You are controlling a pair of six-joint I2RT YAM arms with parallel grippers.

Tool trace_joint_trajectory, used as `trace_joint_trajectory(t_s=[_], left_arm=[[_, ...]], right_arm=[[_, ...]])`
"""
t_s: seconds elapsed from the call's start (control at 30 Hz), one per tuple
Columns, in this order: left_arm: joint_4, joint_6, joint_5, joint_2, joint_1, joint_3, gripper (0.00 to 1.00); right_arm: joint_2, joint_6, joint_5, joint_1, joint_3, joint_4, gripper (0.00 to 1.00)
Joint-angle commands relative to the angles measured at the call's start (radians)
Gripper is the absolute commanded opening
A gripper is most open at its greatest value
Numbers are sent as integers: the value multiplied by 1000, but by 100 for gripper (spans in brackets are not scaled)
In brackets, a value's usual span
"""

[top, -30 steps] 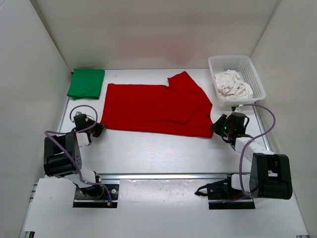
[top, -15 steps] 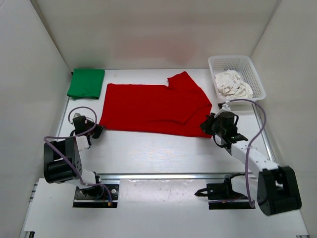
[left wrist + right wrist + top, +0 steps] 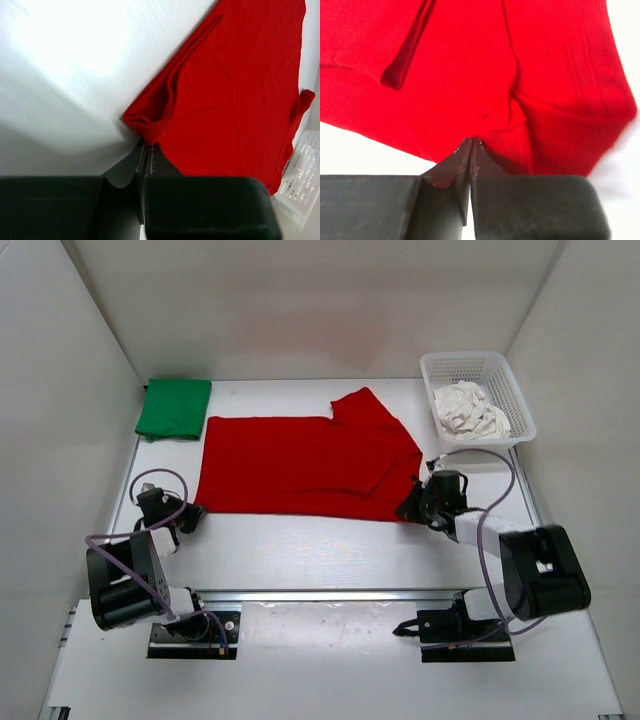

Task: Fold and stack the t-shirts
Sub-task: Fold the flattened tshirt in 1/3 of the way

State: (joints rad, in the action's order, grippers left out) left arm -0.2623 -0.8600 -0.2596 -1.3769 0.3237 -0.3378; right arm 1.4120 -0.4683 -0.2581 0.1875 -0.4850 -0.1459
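Observation:
The red t-shirt [image 3: 300, 455] lies spread flat across the middle of the table, one sleeve folded over at its right. My left gripper [image 3: 192, 510] is shut on its near-left corner, which bunches at the jaw tips in the left wrist view [image 3: 147, 142]. My right gripper [image 3: 408, 508] is shut on its near-right hem, puckered at the tips in the right wrist view [image 3: 472, 140]. The green t-shirt [image 3: 174, 406] lies folded at the far left. The off-white t-shirt [image 3: 468, 410] lies crumpled in the basket.
The white mesh basket [image 3: 518, 400] stands at the far right; its edge shows in the left wrist view [image 3: 300, 185]. White walls close in the table on three sides. A metal rail runs along the near edge [image 3: 330, 595].
The red t-shirt has shifted a little left and toward the near edge. The right arm swung in from the right to the shirt's near-right hem; the left gripper moved slightly nearer.

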Motion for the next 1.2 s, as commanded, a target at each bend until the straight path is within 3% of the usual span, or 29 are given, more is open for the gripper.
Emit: trace_joint_trajectory(t_s=[0.0, 0.27, 0.37, 0.47, 0.6, 0.7, 0.77, 0.97, 1.03, 1.17], left_arm=[[72, 45, -46, 103, 20, 63, 0], [323, 151, -49, 476, 11, 210, 0], [395, 171, -30, 634, 14, 256, 0], [432, 188, 0, 674, -14, 214, 9], [439, 232, -1, 648, -72, 94, 19], [417, 257, 26, 622, -138, 17, 10], [378, 253, 30, 601, -176, -10, 9], [304, 233, 189, 544, -516, -49, 11], [305, 231, 241, 542, -554, -56, 12], [349, 193, 181, 646, -367, 12, 8]], right_arm=[[-105, -35, -12, -16, 134, 20, 0], [-574, -131, 11, -6, 394, 201, 1], [-697, -115, 28, -40, 355, 265, 1], [-729, -69, -36, -94, 264, 307, 7], [-703, -55, -4, 7, 163, 283, 21], [-607, -61, 34, 124, 128, 202, 25], [-518, -72, 5, 165, 111, 155, 27], [-283, -84, -10, 195, 56, -6, 32], [-243, -82, -7, 188, 52, -24, 34], [-205, -81, -3, 173, 62, -32, 36]])
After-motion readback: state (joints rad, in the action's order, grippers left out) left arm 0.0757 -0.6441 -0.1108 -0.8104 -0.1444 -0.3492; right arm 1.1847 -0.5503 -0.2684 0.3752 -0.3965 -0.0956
